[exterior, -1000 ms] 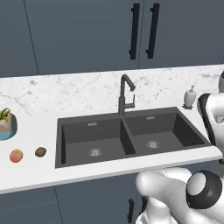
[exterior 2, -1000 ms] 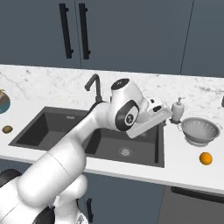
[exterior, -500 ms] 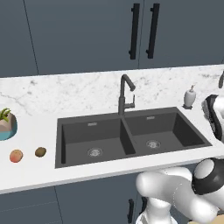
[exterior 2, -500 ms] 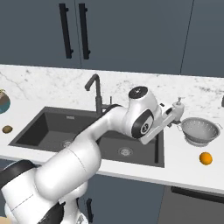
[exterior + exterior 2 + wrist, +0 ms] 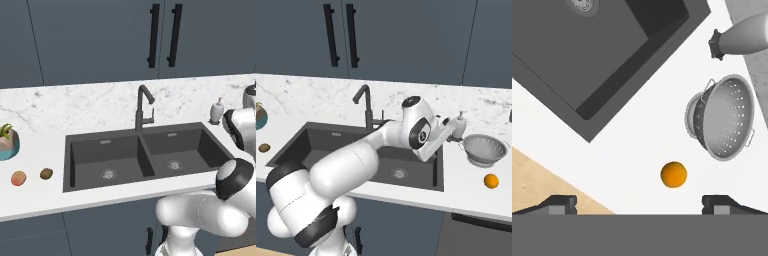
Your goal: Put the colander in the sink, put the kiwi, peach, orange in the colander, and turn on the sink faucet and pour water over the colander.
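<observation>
Up top, soap dispenser [image 5: 747, 37] cut off by frame; jaws wide apart, empty, above orange [image 5: 674, 174].

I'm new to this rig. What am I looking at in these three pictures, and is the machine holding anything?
It is a rendered kitchen with a white robot arm on a driving base. Two cameras sit behind the arm, left and right; the third looks along its hand.

On the white marble counter lies a dark charcoal double-basin sink with a tall dark grey faucet behind it. Right of the sink sit a shallow silvery metal colander, a bright orange fruit and a white soap dispenser. Left of it lie a pinkish-red peach, a brown kiwi and a teal plant pot.

The gripper is open and empty, above the counter near the orange.
</observation>
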{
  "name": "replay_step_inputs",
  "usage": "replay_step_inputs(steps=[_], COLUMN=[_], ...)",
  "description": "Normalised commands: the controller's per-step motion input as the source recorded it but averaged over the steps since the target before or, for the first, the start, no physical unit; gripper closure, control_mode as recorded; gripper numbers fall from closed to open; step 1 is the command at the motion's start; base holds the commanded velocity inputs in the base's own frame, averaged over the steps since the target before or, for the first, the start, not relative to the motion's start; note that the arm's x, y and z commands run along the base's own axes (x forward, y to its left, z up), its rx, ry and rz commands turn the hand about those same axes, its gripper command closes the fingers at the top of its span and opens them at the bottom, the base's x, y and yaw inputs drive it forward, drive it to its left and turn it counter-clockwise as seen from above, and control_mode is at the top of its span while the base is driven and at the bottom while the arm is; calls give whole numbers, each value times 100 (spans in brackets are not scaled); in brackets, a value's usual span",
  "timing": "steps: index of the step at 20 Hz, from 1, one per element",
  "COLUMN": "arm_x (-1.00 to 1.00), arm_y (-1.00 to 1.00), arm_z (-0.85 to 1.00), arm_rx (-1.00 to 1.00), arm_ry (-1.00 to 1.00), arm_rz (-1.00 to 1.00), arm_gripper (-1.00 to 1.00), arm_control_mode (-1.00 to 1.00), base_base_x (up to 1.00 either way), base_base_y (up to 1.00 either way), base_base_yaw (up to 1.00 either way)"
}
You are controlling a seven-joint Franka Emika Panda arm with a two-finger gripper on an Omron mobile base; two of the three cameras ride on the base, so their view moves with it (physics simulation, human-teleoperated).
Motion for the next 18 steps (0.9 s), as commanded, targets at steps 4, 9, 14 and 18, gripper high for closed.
replay_step_inputs(steps=[4,9,14,18], arm_x=[10,10,26,32], arm_y=[-9,-13,-23,-20], arm_z=[-33,-29,-8,-3], arm_rx=[-4,0,-1,-8], arm_ry=[-5,-9,1,7], arm_rz=[-1,-2,-3,-1], arm_gripper=[-100,-100,-100,-100], arm_control_mode=[-100,-100,-100,-100], base_base_x=[0,0,0,0], base_base_y=[0,0,0,0], base_base_yaw=[0,0,0,0])
